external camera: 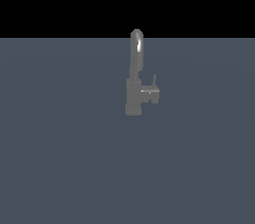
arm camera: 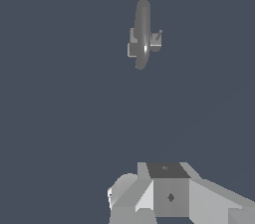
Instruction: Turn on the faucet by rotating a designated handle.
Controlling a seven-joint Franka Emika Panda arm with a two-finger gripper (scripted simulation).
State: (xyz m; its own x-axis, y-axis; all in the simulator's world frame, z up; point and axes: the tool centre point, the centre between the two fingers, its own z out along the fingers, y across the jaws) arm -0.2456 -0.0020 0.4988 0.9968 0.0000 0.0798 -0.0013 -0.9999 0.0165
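The small grey metal faucet point(external camera: 135, 91) with its tall arched spout stands upright near the middle of the flat slate-blue desk point(external camera: 60, 158). Its short grey stub handle point(external camera: 152, 92) juts toward the exterior view's right. The pale grey blocky claw point(arm camera: 167, 195) hangs well apart from it; whether it is released or clenched cannot be told.

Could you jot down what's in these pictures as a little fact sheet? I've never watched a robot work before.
scene: simulated grey floor
faucet: upright, blocky base, tall arched spout
handle: short stub on the exterior view's right of the body, thin pin pointing up
hand: only partly seen in the wrist view, well away from the faucet, touching nothing
hand open or shut: cannot tell
task progress: handle untouched
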